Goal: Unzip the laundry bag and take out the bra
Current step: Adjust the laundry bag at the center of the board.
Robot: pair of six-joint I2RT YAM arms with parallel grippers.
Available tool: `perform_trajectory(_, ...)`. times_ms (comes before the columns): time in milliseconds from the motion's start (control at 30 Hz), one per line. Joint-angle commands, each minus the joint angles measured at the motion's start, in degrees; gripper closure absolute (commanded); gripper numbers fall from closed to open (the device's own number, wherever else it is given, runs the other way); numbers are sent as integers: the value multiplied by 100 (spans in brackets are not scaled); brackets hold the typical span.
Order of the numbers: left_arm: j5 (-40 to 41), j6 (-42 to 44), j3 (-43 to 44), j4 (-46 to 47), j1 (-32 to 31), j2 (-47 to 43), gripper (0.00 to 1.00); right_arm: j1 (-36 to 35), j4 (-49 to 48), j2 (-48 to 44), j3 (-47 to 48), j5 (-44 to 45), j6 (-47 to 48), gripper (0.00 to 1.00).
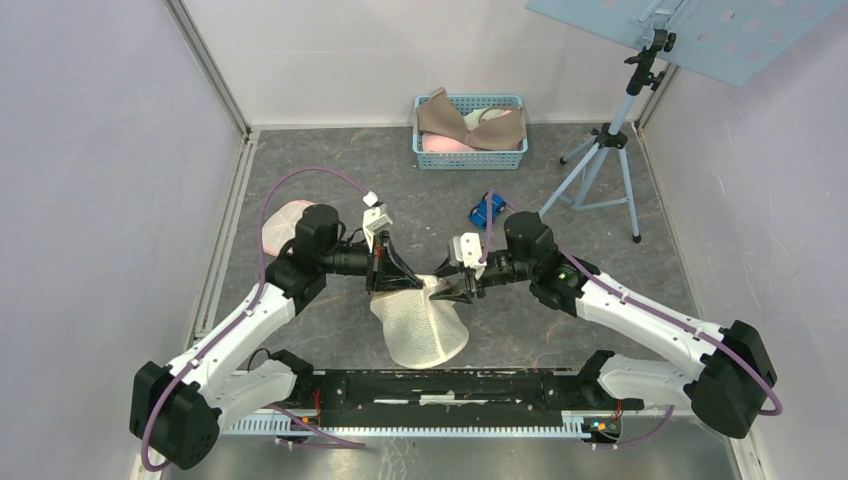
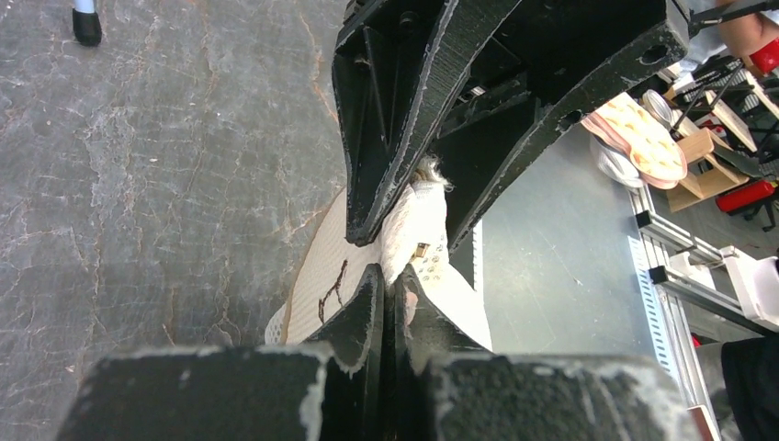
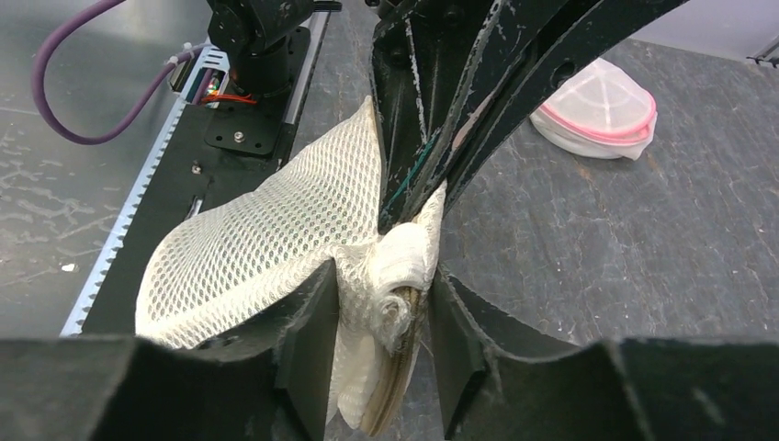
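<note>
Leftmost on the grey counter (image 1: 300,170) lay a pink-rimmed white pouch (image 1: 280,222), just beside the left arm's wrist and apart from everything else. Next came the left gripper (image 1: 408,278), reaching in toward the middle; its own wrist view showed the jaws pressed together on a fold of white mesh, with no gap between them. That mesh belonged to the laundry bag (image 1: 420,330), which sat at the centre of the counter, its upper end lifted between the two grippers and its rounded body trailing down toward the near rail.

From the other side the right gripper (image 1: 452,288) met the same upper end, tip almost against tip with the left one. Its jaws stood a little apart but clamped a thick, rolled bunch of the bag, the cloth touching both fingers (image 3: 317,322). A tan edge (image 3: 390,404) showed beneath that bunch; I could not tell what it was, nor whether the zip was open.

Behind the right gripper, at the back wall, stood a blue basket (image 1: 470,158) holding brown and pink padded garments. A small blue object (image 1: 487,211) lay near the right wrist. Farthest right stood a tripod (image 1: 605,150).
</note>
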State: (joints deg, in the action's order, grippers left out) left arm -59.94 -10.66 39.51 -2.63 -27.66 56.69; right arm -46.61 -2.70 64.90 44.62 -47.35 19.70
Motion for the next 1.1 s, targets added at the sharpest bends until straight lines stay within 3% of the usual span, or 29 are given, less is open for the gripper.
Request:
perform_trajectory(0, -93, 335, 303, 74, 39, -2, 98, -41, -421, 9, -10, 6, -168, 58)
perform_trajectory(100, -80, 248, 316, 70, 39, -22, 97, -41, -540, 15, -50, 225, -217, 76)
perform_trajectory(300, 359, -822, 42, 764, 46, -313, 76, -41, -591, -13, -93, 334, -265, 96)
perform_trajectory(500, 998, -1577, -457, 1306, 41, -655, 69, -41, -704, -29, -155, 307, -397, 100)
perform_trajectory(700, 1213, -1742, -595, 1406, 38, -710, 63, -39, -737, -21, -147, 288, -449, 100)
perform_trajectory(1067, 1541, -2159, -693, 1883, -149, -430, 62, -49, -1006, 37, -167, 148, -693, 100)
